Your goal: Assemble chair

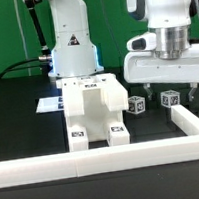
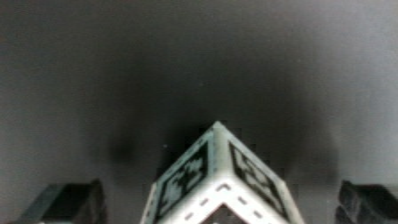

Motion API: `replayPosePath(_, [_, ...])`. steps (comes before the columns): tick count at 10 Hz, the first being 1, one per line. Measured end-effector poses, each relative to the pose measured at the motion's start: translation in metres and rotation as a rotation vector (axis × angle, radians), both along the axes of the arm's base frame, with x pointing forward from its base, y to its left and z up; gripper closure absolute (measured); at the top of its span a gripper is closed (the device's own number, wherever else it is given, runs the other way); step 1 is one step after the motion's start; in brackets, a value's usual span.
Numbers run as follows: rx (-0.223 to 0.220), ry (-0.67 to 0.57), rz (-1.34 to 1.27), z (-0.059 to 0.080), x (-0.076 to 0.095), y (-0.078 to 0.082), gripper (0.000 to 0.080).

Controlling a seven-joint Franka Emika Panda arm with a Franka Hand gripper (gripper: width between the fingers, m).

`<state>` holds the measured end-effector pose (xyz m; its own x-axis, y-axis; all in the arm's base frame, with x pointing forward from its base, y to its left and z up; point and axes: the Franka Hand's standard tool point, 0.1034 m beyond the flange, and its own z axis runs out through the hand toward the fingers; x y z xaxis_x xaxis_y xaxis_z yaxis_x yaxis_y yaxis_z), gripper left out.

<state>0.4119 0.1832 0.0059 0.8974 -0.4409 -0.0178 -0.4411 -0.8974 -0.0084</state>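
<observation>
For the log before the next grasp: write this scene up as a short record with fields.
assembly: partly built chair, standing mid-table
loose parts: inner cube beside the chair; outer cube farther toward the exterior view's right
gripper: over the outer cube
fingers: open, one on each side of the cube, not touching it
border: white rail along the front
marker board: behind the chair, toward the exterior view's left

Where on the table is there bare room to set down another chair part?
Bare table between the marker board, chair and border rail; also between chair, cubes and rail's corner. Crowded under the gripper, around both cubes.
</observation>
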Motion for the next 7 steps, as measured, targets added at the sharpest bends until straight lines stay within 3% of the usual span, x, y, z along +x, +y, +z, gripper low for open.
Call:
replayPosePath(2, [0.0,0.0,0.0,0.0001,0.0003,0.0001,0.0181])
replayPosePath(3, [0.0,-0.001,0.0,0.0002,0.0005,0.0002,0.0361])
replayPosePath(4, [0.001,-0.001,0.0,0.0005,0.0009,0.0004,0.041])
replayPosePath(7, [0.0,-0.002,0.0,0.0004,0.0015,-0.0011,0.041])
